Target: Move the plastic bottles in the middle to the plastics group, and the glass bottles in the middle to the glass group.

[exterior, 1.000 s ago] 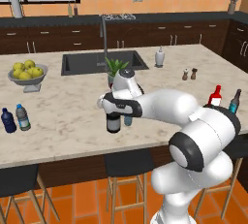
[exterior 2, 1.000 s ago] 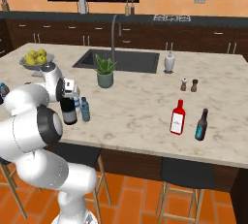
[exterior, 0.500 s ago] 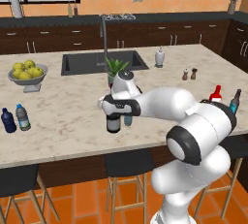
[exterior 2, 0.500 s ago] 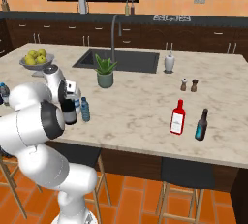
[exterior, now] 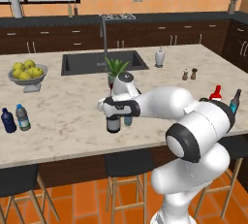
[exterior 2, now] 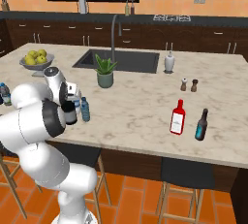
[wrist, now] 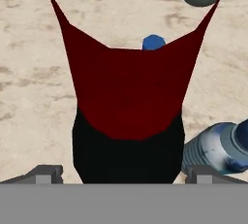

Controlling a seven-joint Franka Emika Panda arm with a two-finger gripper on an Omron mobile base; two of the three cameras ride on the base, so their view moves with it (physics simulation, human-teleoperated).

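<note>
At the front edge of the counter (exterior: 68, 121), the arm is bent low over the middle cluster; the pincer (wrist: 123, 182) stands wide open, holding nothing, its dark tips either side of the wine bottle (wrist: 127, 116); from the hand view the red foil neck rises right between the jaws and the black body fills the gap below; whether the tips touch the glass I cannot tell.

This reads as the reach for the glass bottle, the grasp not yet made; the next move, as I judge it, calls for the jaws to close squarely on the bottle, then a lift clear of its neighbours, and a long carry across to the glass group at the right end, where the red bottle (exterior 2: 178, 118) and the dark teal bottle (exterior 2: 201, 125) stand side by side near the edge.

Mind the company: a blue-capped water bottle (wrist: 215, 148) sits just beside the wine bottle on the hand view's right, and a blue cap (wrist: 153, 42) peeks out behind the foil; in the right base view the teal-tinted one (exterior 2: 85, 110) stands just beside the hand; a careless lift could knock either over.

The plastics group, the navy bottle (exterior: 7, 120) and the greyish clear bottle (exterior: 22, 117), waits well apart at the left end.
</note>
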